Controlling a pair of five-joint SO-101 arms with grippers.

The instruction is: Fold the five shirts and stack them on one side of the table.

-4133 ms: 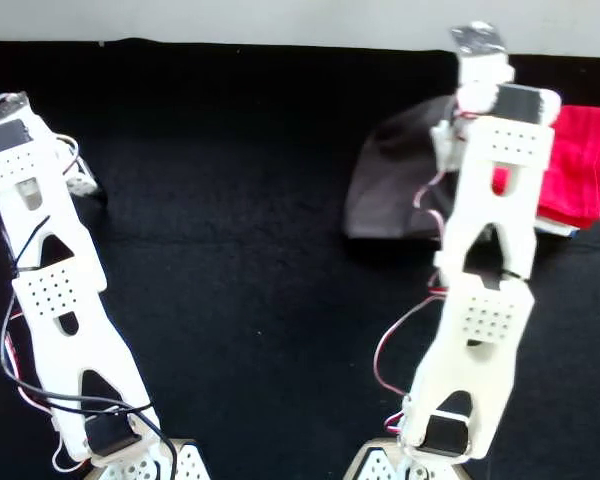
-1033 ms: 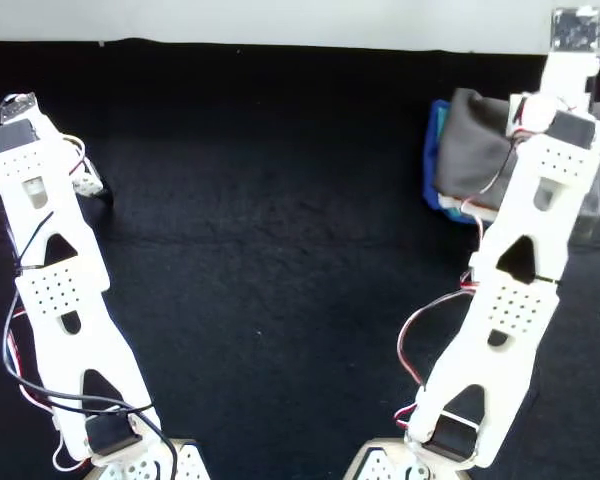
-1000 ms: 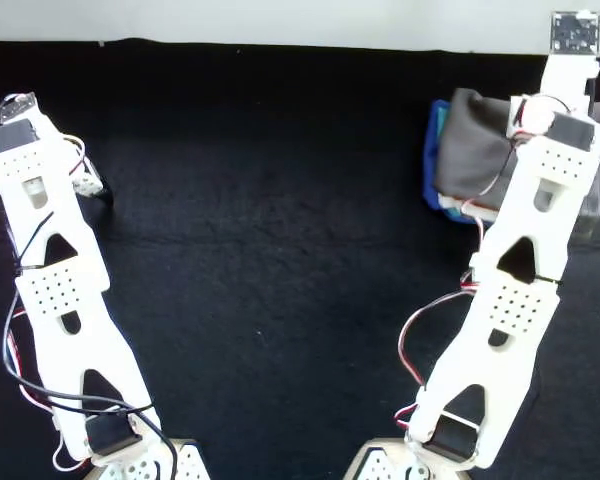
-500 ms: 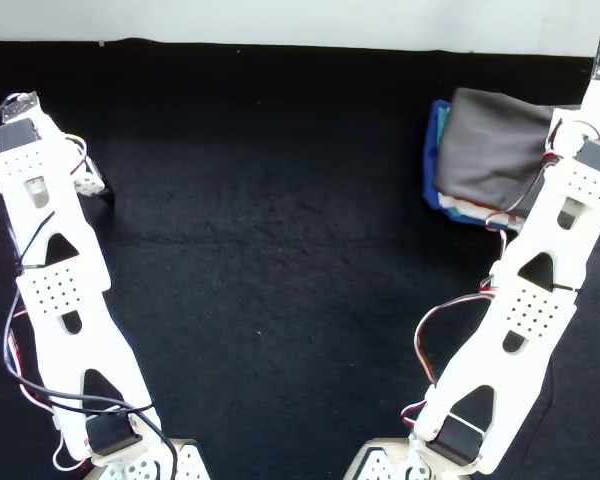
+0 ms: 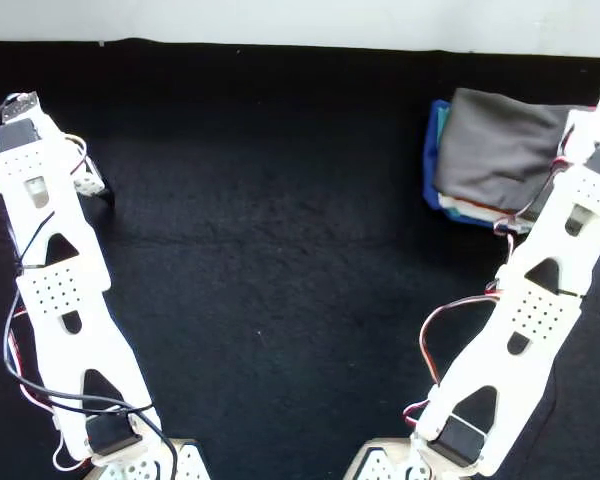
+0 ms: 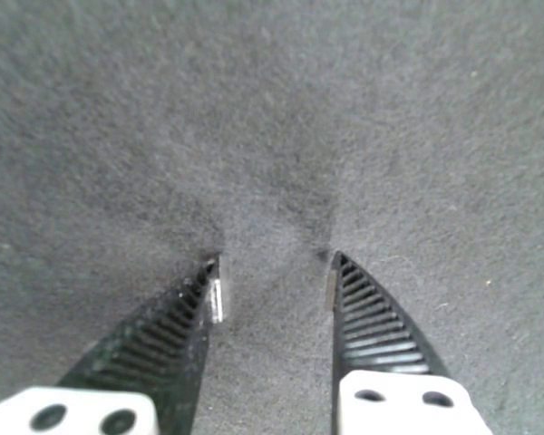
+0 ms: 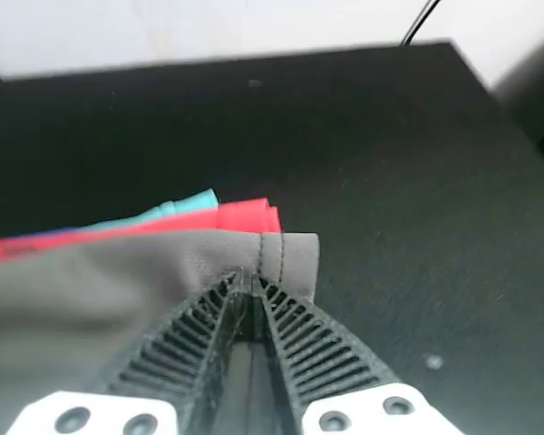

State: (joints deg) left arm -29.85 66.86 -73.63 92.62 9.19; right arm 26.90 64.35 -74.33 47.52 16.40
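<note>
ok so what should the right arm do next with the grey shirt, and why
Probably move the right gripper away. It is shut on nothing, and the grey shirt lies folded on top of the stack, above the red shirt and the teal shirt.
</note>
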